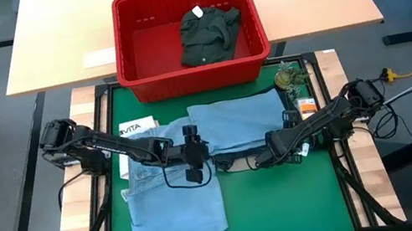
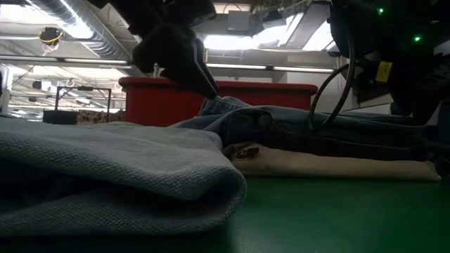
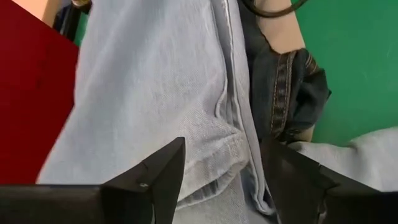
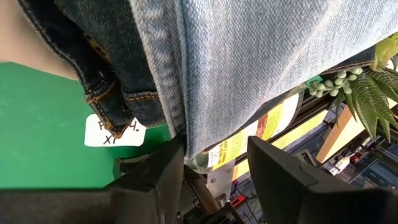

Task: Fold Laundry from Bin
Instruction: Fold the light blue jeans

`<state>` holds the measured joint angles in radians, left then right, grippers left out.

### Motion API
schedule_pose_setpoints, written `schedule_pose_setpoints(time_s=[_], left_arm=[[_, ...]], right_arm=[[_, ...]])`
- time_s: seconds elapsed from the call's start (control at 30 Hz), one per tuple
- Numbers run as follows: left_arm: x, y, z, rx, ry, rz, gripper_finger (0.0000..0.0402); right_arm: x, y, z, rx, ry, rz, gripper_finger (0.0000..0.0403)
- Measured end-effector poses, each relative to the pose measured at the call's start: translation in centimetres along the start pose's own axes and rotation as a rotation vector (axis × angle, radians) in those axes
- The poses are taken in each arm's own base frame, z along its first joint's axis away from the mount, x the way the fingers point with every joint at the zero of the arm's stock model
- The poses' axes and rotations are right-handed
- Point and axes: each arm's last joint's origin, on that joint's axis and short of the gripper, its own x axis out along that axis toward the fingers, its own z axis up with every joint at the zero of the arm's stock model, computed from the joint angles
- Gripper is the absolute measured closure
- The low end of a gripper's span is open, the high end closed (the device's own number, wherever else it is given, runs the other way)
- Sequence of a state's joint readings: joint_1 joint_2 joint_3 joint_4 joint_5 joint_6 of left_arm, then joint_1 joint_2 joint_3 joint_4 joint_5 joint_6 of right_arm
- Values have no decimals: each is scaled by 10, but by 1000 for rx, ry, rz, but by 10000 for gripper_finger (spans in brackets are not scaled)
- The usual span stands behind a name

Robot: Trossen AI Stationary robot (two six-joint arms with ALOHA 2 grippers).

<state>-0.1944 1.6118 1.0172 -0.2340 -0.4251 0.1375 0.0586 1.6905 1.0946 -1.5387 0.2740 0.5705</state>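
Light blue jeans [image 1: 198, 168] lie low in your picture on the green desk [image 1: 289, 203]. Your left claw [image 1: 192, 153] hangs open above them. Pinch one edge only. Right claw [image 1: 269, 158] looks open, holding nothing. Red bin [image 1: 142, 67] waits up top.

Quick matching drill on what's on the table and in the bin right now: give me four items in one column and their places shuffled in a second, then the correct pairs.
Items
1. dark olive-green piece
2. light blue jeans
3. beige trousers
4. small plant

Places
A. at the green mat's far right corner
B. inside the red bin
C. bottom of the folded stack, under dark navy jeans
D. on top of the stack, spreading onto the mat's left side

Pairs: 1-B, 2-D, 3-C, 4-A
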Motion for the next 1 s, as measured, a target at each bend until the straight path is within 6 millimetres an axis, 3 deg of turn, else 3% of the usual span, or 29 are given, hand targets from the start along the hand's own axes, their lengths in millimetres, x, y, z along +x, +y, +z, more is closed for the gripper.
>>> schedule_pose_setpoints(time_s=[0.27,0.53,0.77,1.0], left_arm=[[22,-14,-10,46,70,13,245],[13,-15,-5,47,43,67,384],[0,-10,1,21,0,54,386],[-17,-16,5,7,-53,-110,387]], right_arm=[[0,0,0,-1,5,3,226],[0,0,-1,-2,11,11,226],[0,-1,-3,-10,37,-6,226],[0,-1,-3,-9,35,-4,226]])
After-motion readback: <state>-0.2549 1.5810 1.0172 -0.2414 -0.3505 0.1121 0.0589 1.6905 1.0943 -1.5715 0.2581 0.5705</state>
